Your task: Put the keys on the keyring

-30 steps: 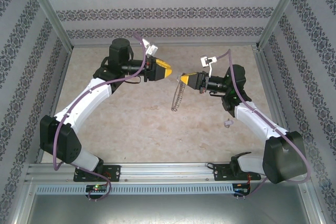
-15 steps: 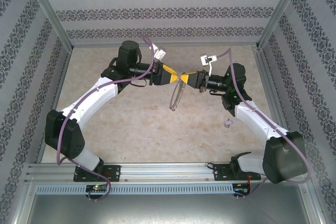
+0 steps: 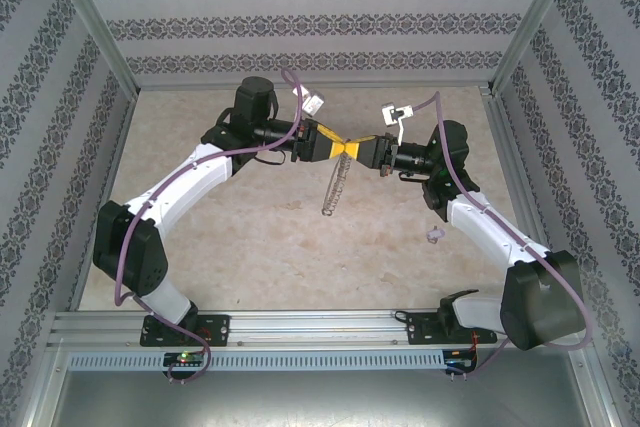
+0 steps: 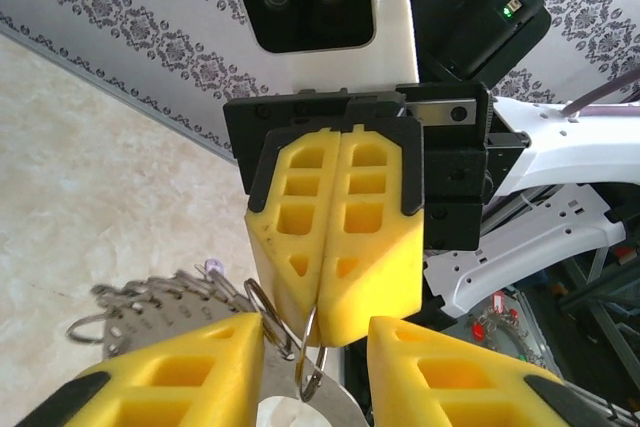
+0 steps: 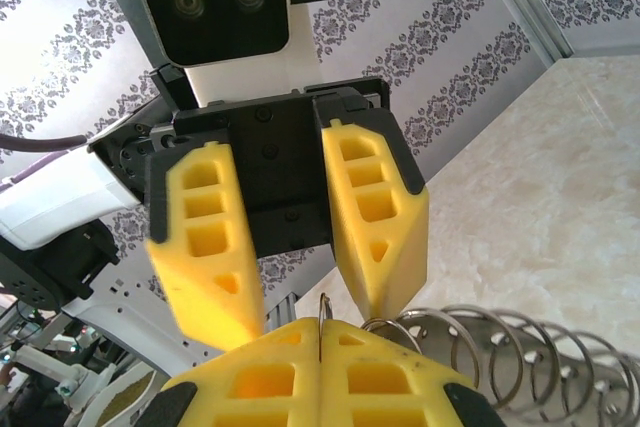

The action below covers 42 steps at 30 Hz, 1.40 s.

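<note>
The keyring hangs edge-on above the table's middle, its rim of small wire loops fanning off to one side. My right gripper is shut on one thin ring wire at its top. My left gripper meets it tip to tip. Its yellow fingers stand apart on either side of the right gripper's closed tips, open, with the pinched ring between them. A tiny pale piece, likely the key, lies on the table by the right arm.
Patterned walls and metal frame posts close in the beige table on three sides. An aluminium rail with both arm bases runs along the near edge. Each arm's cable loops beside it.
The left arm has swung right until its fingers reach the right gripper's tips and has narrowed its jaws a little. The right arm has stayed put; the hanging keyring has swung slightly.
</note>
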Tool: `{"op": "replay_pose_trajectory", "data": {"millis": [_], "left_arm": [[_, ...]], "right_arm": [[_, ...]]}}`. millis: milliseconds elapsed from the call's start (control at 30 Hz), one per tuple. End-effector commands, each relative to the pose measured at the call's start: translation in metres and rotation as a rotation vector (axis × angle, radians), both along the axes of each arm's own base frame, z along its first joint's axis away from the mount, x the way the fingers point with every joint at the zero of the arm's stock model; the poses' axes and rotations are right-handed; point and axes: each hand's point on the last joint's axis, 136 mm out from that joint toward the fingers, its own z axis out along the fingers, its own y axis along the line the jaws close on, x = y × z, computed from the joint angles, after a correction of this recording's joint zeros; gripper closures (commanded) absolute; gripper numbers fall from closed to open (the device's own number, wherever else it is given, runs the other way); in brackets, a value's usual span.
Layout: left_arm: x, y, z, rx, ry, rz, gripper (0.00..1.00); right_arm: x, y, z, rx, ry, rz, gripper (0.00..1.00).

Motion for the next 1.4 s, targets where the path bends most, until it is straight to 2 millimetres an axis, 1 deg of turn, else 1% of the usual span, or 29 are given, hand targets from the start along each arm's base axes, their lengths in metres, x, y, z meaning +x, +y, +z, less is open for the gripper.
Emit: {"op": "replay_pose_trajectory", "data": {"millis": [0, 33, 100, 200, 267, 367, 467, 500, 533, 567, 600, 633, 700, 733, 767, 833, 900, 967, 1067, 1200, 1300, 1367], "left_arm": [[-0.008, -0.006, 0.013, -0.019, -0.031, -0.044, 0.72], [-0.008, -0.006, 0.012, -0.018, -0.031, -0.043, 0.73], [-0.008, -0.006, 0.013, -0.018, -0.033, -0.044, 0.8], [-0.008, -0.005, 0.013, -0.018, -0.038, -0.038, 0.83], [-0.008, -0.005, 0.013, -0.02, -0.04, -0.039, 0.87], [-0.007, -0.006, 0.013, -0.022, -0.042, -0.038, 0.99], [-0.007, -0.006, 0.013, -0.023, -0.051, -0.034, 1.0], [-0.006, -0.005, 0.012, -0.02, -0.055, -0.026, 1.0], [-0.006, -0.005, 0.011, -0.017, -0.061, -0.02, 1.0], [-0.005, -0.004, 0.01, -0.017, -0.067, -0.015, 1.0], [-0.005, -0.004, 0.01, -0.016, -0.074, -0.01, 1.0], [-0.005, -0.004, 0.01, -0.014, -0.08, -0.007, 1.0], [-0.004, -0.003, 0.009, -0.013, -0.094, -0.001, 1.0], [-0.005, -0.003, 0.009, -0.013, -0.099, 0.0, 1.0], [-0.005, -0.002, 0.009, -0.011, -0.107, 0.004, 1.0], [-0.004, -0.001, 0.008, -0.005, -0.123, 0.012, 1.0], [-0.003, -0.001, 0.007, -0.001, -0.141, 0.023, 1.0], [-0.001, 0.0, 0.006, 0.004, -0.16, 0.039, 1.0], [0.003, 0.002, 0.002, 0.015, -0.182, 0.07, 1.0], [0.01, 0.003, 0.0, 0.023, -0.207, 0.118, 1.0], [0.017, 0.005, -0.003, 0.023, -0.216, 0.163, 1.0], [0.02, 0.005, -0.003, 0.017, -0.22, 0.184, 1.0]], "right_arm": [[-0.008, 0.003, 0.023, 0.016, -0.112, 0.023, 1.0], [-0.008, 0.002, 0.024, 0.016, -0.113, 0.021, 1.0], [-0.008, 0.003, 0.023, 0.015, -0.11, 0.022, 1.0], [-0.007, 0.003, 0.022, 0.014, -0.107, 0.019, 1.0], [-0.007, 0.003, 0.022, 0.014, -0.107, 0.019, 1.0], [-0.006, 0.002, 0.021, 0.013, -0.104, 0.017, 1.0], [-0.001, -0.001, 0.02, 0.011, -0.091, -0.008, 1.0], [0.005, -0.006, 0.02, 0.014, -0.077, -0.042, 0.8], [0.013, -0.014, 0.019, 0.016, -0.054, -0.089, 0.64], [0.022, -0.025, 0.017, 0.015, -0.02, -0.149, 0.56], [0.03, -0.037, 0.017, 0.023, 0.002, -0.213, 0.51], [0.036, -0.049, 0.015, 0.028, 0.029, -0.275, 0.47], [0.05, -0.075, 0.004, -0.002, 0.114, -0.43, 0.46], [0.052, -0.084, -0.001, -0.025, 0.136, -0.478, 0.46], [0.056, -0.097, -0.011, -0.064, 0.187, -0.554, 0.46], [0.058, -0.114, -0.03, -0.147, 0.263, -0.656, 0.46], [0.057, -0.135, -0.058, -0.282, 0.357, -0.776, 0.45], [0.051, -0.154, -0.086, -0.4, 0.447, -0.866, 0.45], [0.036, -0.179, -0.125, -0.543, 0.572, -0.975, 0.45], [0.009, -0.205, -0.171, -0.651, 0.734, -1.094, 0.44], [-0.014, -0.225, -0.198, -0.721, 0.843, -1.185, 0.4], [-0.026, -0.233, -0.211, -0.746, 0.908, -1.225, 0.36]]}}
